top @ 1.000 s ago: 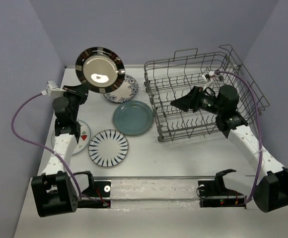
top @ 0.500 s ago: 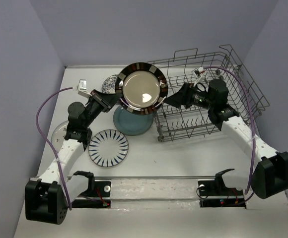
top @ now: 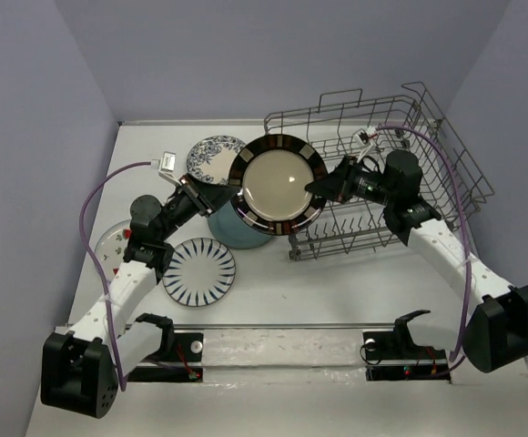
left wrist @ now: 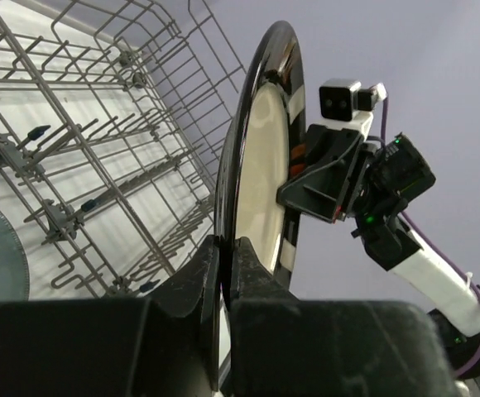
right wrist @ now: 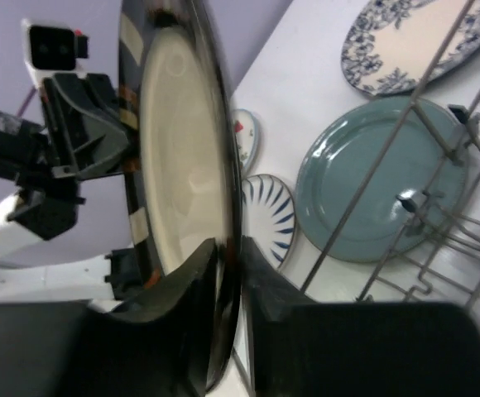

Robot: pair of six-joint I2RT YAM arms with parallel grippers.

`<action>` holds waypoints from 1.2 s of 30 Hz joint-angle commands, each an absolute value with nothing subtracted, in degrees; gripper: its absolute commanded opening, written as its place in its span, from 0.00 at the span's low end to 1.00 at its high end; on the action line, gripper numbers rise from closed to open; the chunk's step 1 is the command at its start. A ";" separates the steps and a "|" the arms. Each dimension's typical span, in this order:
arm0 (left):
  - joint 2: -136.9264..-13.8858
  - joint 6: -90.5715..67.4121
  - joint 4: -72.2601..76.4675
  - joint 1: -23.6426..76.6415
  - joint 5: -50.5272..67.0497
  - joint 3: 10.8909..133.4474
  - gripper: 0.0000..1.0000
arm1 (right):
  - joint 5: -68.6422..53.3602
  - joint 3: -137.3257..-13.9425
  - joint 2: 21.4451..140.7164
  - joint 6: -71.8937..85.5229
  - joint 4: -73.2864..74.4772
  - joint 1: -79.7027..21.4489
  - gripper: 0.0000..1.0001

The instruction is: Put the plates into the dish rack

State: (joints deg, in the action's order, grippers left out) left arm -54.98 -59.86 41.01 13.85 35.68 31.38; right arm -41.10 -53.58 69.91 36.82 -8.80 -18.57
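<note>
The dark-brown-rimmed tan plate [top: 284,185] is held roughly flat in the air over the dish rack [top: 401,137], at its left end. My left gripper [top: 231,195] is shut on the plate's left rim, seen edge-on in the left wrist view [left wrist: 226,256]. Shut on the opposite rim is my right gripper [top: 318,188], its jaws pinching the plate's edge [right wrist: 233,252]. On the table lie the blue-floral plate [top: 211,159], the teal plate [top: 224,224] partly hidden under the held one, the striped plate [top: 198,270] and the white plate with red marks [top: 111,246].
The rack's upright tines [left wrist: 99,149] and its near wall wires [right wrist: 439,165] are below the held plate. Grey walls close in the table at the left, back and right. Both arm bases sit at the near edge.
My left arm has swung the tan plate from the far left over to the rack's left end. The right gripper came out to meet it and closed on the plate's right rim.
</note>
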 commanded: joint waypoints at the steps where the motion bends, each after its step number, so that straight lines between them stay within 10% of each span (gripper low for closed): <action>1: -51.77 -62.67 53.71 13.97 39.11 32.35 0.06 | -42.36 -52.65 66.89 39.20 -14.85 -18.90 0.07; 12: -42.73 -33.34 17.70 13.80 37.28 37.34 0.99 | -27.09 -65.01 62.75 31.66 -2.38 -9.78 0.07; 22: -27.95 -17.67 -2.98 16.52 25.67 34.89 0.99 | 3.39 -80.23 73.81 9.44 2.73 -5.27 0.07; 36: -21.27 -17.49 -4.31 23.73 21.54 34.80 0.99 | 10.11 -91.05 86.92 -13.97 -1.93 -0.53 0.07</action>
State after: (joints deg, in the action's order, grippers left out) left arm -22.28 -18.52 -4.64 22.31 22.85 35.07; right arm 7.62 -84.20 89.69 -8.67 10.02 -1.63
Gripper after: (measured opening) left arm 0.990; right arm 0.122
